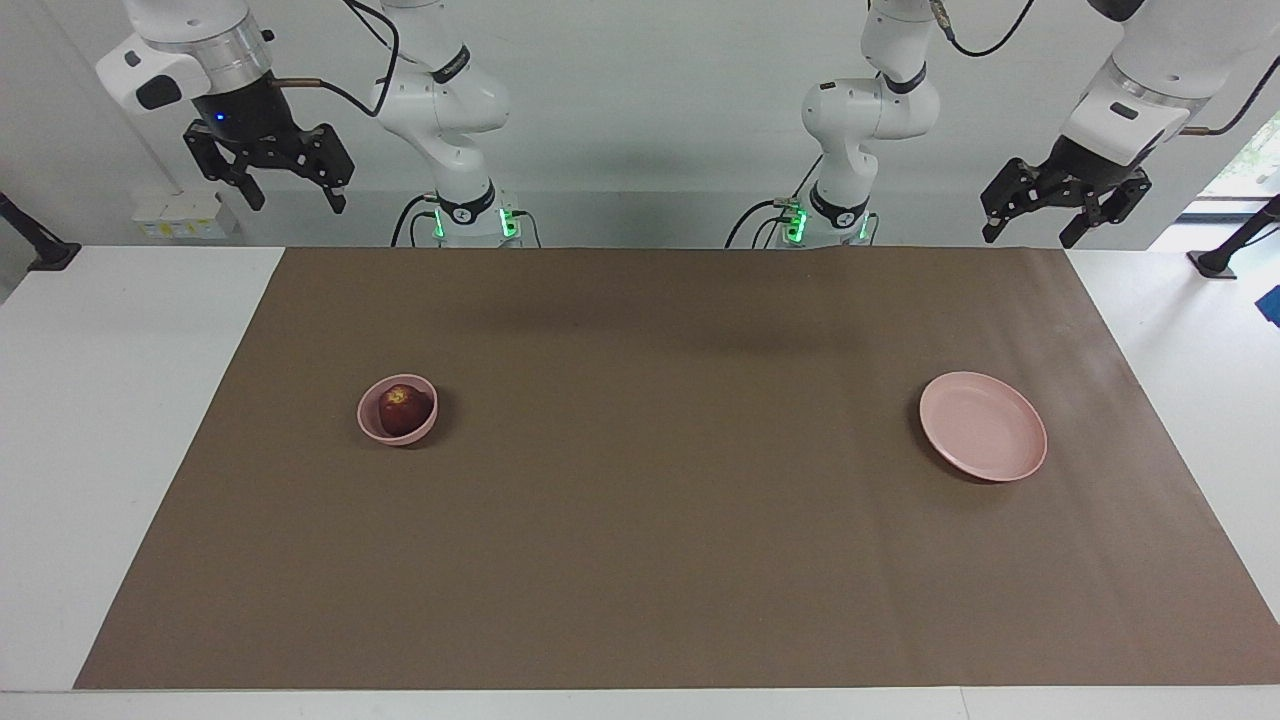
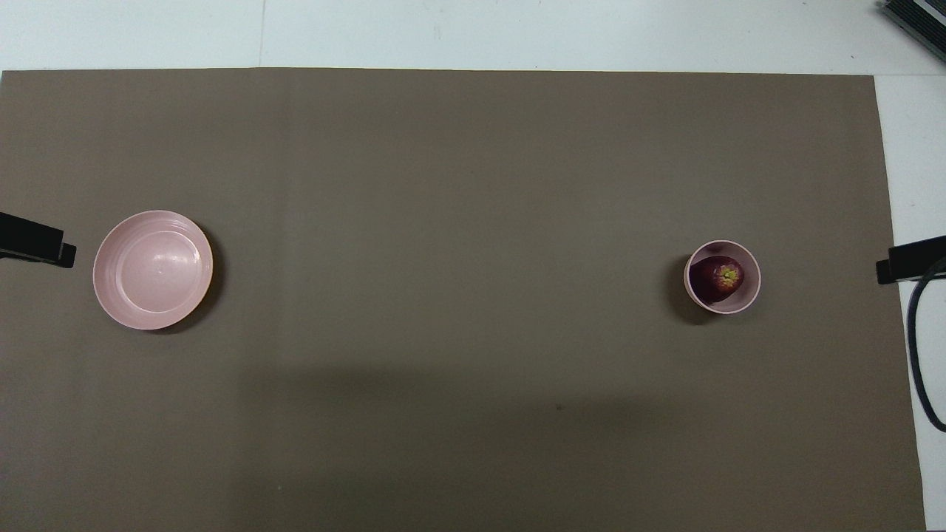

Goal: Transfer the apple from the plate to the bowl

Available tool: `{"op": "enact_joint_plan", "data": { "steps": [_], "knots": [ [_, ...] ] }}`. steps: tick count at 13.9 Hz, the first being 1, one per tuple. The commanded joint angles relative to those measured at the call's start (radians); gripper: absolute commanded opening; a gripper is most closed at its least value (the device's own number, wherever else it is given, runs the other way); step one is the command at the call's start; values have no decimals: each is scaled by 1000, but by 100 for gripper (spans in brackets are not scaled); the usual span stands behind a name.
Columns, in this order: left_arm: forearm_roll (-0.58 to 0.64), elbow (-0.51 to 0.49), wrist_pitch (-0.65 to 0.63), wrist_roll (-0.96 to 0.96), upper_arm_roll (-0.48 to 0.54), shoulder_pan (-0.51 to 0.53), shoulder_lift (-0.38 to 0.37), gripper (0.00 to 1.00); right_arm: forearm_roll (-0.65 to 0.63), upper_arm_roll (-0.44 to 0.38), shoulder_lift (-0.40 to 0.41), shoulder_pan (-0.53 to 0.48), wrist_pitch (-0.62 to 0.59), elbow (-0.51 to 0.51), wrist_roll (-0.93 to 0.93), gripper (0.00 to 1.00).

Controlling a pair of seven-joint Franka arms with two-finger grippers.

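Note:
The dark red apple lies inside the small deep pink bowl toward the right arm's end of the brown mat; it also shows in the overhead view in the bowl. The wide pink plate lies empty toward the left arm's end. My right gripper hangs open and empty, high over the table's edge at its own end. My left gripper hangs open and empty, high over the mat's end near the plate.
A brown mat covers most of the white table. The two arm bases stand at the mat's edge. A black cable loops at the right arm's end of the table.

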Motion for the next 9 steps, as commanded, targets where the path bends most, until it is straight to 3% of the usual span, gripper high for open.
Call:
{"op": "enact_joint_plan", "data": {
  "steps": [1, 9],
  "knots": [
    [-10, 0, -19, 0, 8, 6, -12, 100, -14, 4, -12, -5, 47, -27, -23, 100],
    [-11, -20, -24, 1, 8, 11, -26, 100, -2, 4, -22, 1, 25, -36, -13, 100]
  ]
}}
